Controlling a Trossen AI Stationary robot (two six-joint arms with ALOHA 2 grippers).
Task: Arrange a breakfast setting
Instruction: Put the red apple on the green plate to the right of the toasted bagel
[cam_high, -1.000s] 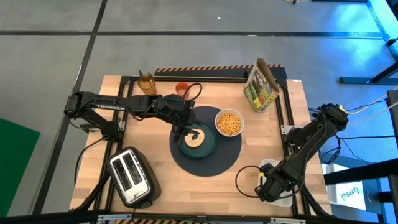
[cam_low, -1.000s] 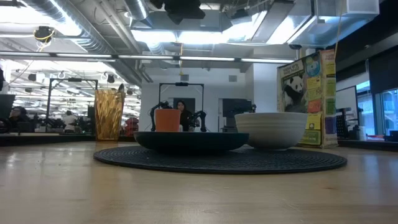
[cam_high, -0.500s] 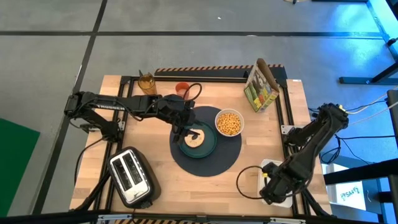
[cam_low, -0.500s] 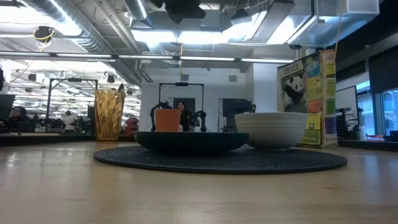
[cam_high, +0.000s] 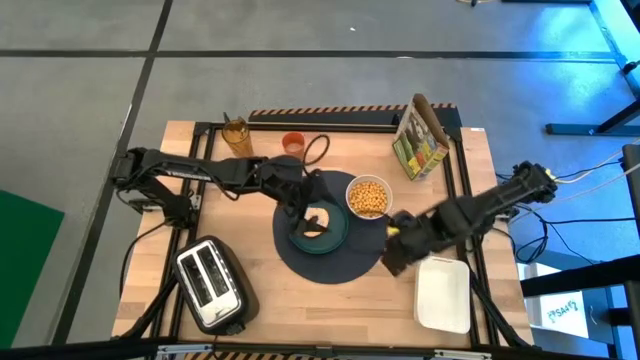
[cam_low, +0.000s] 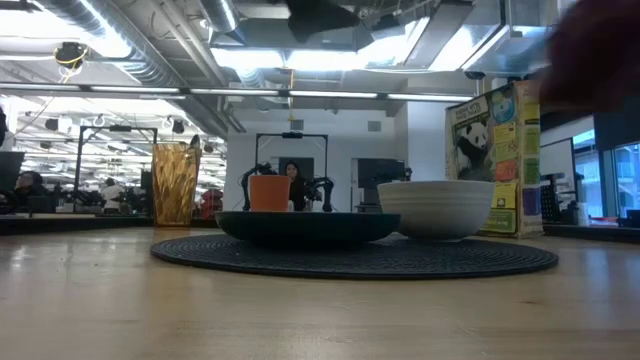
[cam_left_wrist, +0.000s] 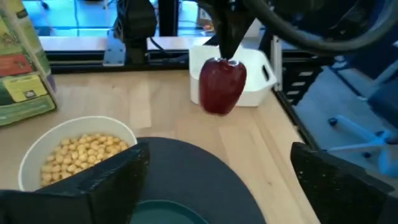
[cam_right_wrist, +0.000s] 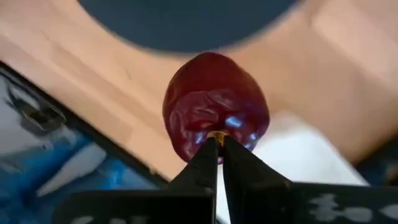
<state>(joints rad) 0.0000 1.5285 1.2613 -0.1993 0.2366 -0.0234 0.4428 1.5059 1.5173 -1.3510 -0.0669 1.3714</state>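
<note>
A dark-blue mat (cam_high: 345, 262) lies mid-table with a teal plate (cam_high: 334, 238) on it. A bagel (cam_high: 320, 222) lies on the plate, and my left gripper (cam_high: 308, 212) hovers open high above it, its fingers (cam_left_wrist: 124, 174) spread wide. The white bowl (cam_high: 368, 196) of cereal sits on the mat's far right part. An orange cup (cam_high: 292, 143) and an amber glass (cam_high: 237, 132) stand at the far edge. My right gripper (cam_high: 392, 250) is at the mat's right rim, shut on a red fruit (cam_right_wrist: 214, 112) that also shows in the left wrist view (cam_left_wrist: 222, 84). My right gripper pinches the red fruit's stem (cam_right_wrist: 216, 134) between its two fingertips, coming from above and pointing down. The fruit (cam_left_wrist: 222, 87) hangs upright below the fingers, lifted clear of the table and the tray.
A white tray (cam_high: 443, 292) lies at the near right. A cereal box (cam_high: 420, 138) stands at the far right, and a silver-and-black toaster (cam_high: 212, 282) stands at the near left. A cable loop (cam_high: 316, 150) on my left arm hangs by the orange cup.
My right gripper has risen from the white tray and swung toward the table's left and far side, up to the mat's right rim, carrying the red fruit clear of the tray. My left gripper has opened over the bagel, which stays on the plate.
</note>
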